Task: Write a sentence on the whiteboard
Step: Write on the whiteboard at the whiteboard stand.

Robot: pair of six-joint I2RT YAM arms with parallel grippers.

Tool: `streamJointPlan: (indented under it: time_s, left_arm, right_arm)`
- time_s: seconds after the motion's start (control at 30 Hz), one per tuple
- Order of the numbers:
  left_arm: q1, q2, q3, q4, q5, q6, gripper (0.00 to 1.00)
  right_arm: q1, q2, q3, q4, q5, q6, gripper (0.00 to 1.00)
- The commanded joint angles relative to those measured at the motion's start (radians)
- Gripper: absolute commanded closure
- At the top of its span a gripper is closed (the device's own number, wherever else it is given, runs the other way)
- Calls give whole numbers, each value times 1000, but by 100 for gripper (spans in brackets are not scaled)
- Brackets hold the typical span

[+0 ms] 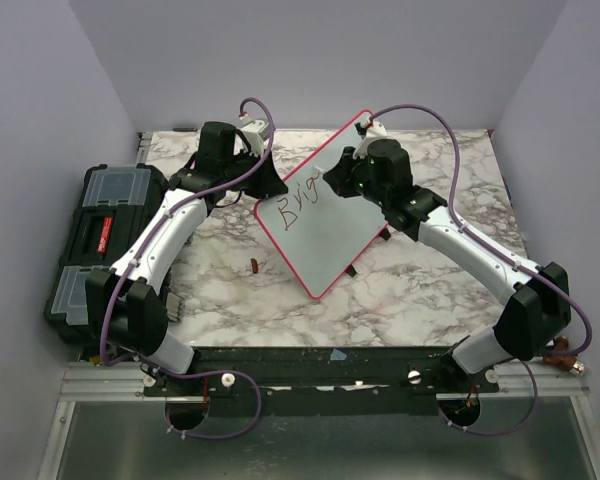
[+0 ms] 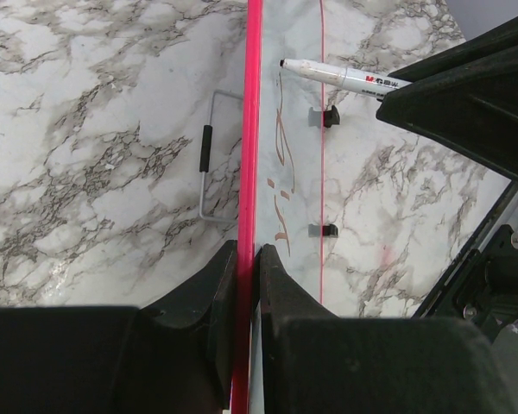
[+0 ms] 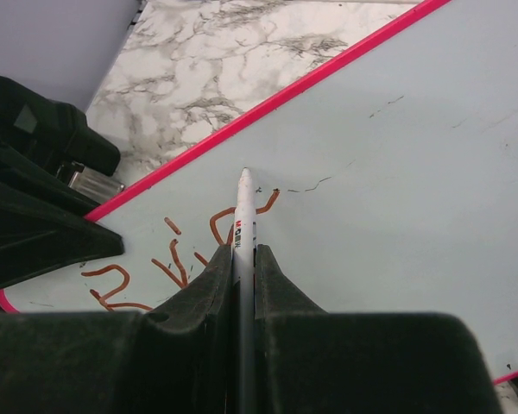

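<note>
The whiteboard, pale with a thin red-pink frame, stands tilted on the marble table. My left gripper is shut on its left edge. My right gripper is shut on a white marker whose tip touches the board surface. The sentence shows only its first reddish-brown letters, roughly "Brig"; they also show in the right wrist view and in the left wrist view. The marker shows in the left wrist view too.
A black toolbox with clear lid compartments lies at the table's left edge. A small reddish marker cap lies on the marble left of the board. The board's wire stand rests behind it. Grey walls enclose the table.
</note>
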Motion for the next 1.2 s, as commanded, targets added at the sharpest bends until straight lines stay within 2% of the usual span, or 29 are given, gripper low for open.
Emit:
streamJointPlan:
  time_s: [0.0,0.7,1.17]
  left_arm:
    - [-5,-18,4,28,-73,42,100]
    - [-8,-38,8,25,-87,48,100]
    - [-16,-40,-2,38,-104,41,100]
  right_arm:
    - [0,16,-23,13,-25,16,99]
    - [0,-43,-140,0,-82,18,99]
    - [1,-71,-190,-2,-52,17,99]
